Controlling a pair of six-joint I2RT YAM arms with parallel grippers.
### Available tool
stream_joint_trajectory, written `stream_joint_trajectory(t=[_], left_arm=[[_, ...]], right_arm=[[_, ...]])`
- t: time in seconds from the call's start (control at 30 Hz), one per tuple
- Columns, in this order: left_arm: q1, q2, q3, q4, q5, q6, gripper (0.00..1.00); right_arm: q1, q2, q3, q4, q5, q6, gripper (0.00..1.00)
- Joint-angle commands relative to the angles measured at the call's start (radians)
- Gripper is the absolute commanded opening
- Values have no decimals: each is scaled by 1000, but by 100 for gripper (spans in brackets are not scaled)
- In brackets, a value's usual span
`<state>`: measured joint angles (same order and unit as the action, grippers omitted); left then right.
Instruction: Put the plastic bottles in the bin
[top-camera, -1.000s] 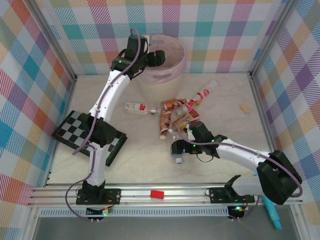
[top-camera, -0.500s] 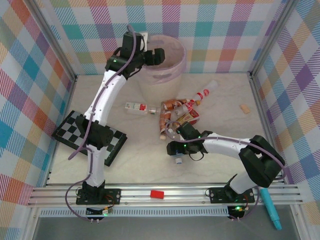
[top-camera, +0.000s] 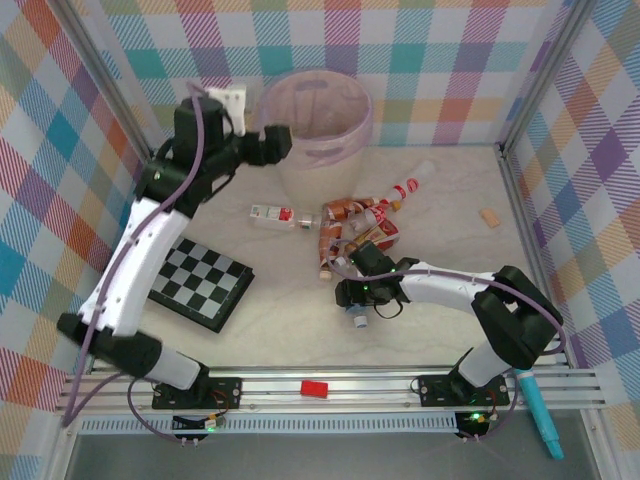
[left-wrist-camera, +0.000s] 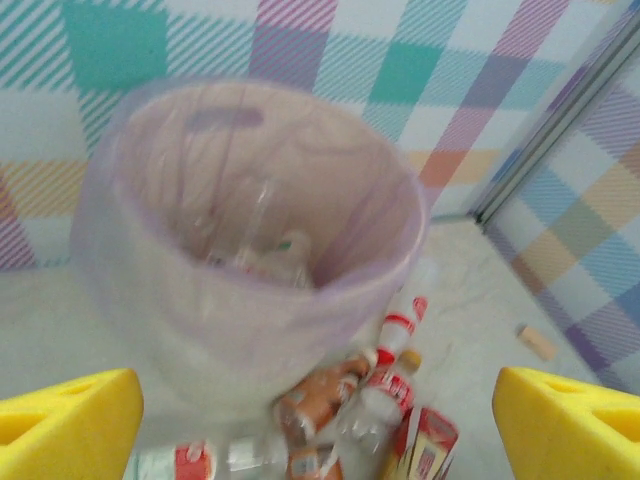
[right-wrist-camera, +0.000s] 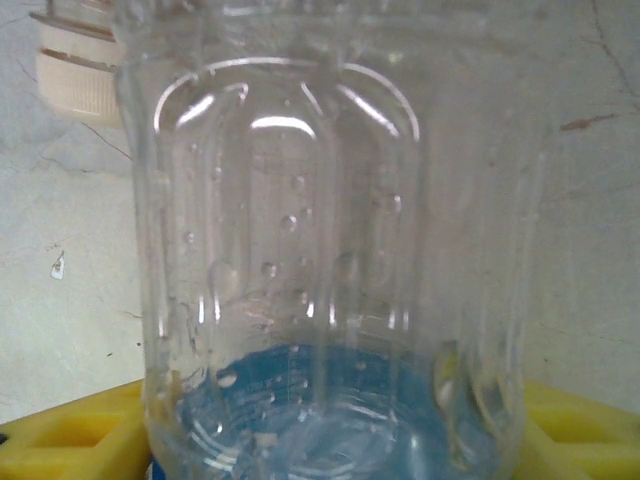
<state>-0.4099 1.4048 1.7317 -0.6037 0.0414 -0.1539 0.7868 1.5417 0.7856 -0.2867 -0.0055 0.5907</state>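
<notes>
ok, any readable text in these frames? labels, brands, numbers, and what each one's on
Nothing can be read in any view.
bottle pile, red and orange labels: there is print, but it is too small and blurred to read.
red-and-white bottle near the bin: label blurred, unreadable.
clear bottle, blue label at the bottom of the right wrist view: no lettering shows.
checkered board: pattern only, no text.

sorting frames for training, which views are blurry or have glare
Left wrist: soft all over, the bin and bottles beside it smeared, likely motion blur. Right wrist: sharp on the clear bottle, white glare streaks on its ribs. Top external: crisp, evenly lit.
</notes>
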Motion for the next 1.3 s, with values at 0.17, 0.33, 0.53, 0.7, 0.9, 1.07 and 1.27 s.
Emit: stream_joint_trajectory(t=[0.17,0.33,0.53,0.7,0.9,1.07,1.27], left_arm=[[-4,-312,-524,155,-68,-168,89],[-25,-377,-772,217,-29,-276,89],[-69,-325,-954,376,-5,-357,89],[-100,-275,-974,428,-5,-360,90],[-134,-224,-969,449,-31,-345,91],[-145,-191,-950,447,-29,-323,91],[-178,-173,-956,453,-42,-319,91]], right_arm=[[8,-34,46,-102,2,-44,62],[8,-47,59,-136,1,-42,59],[8,-102,66,-199,17,-27,58],[9,-176,103,-297,41,-37,57],[7,-259,199,-442,87,-84,56],[-12,-280,327,-551,127,-178,55],[-54,-239,517,-633,137,-295,52]])
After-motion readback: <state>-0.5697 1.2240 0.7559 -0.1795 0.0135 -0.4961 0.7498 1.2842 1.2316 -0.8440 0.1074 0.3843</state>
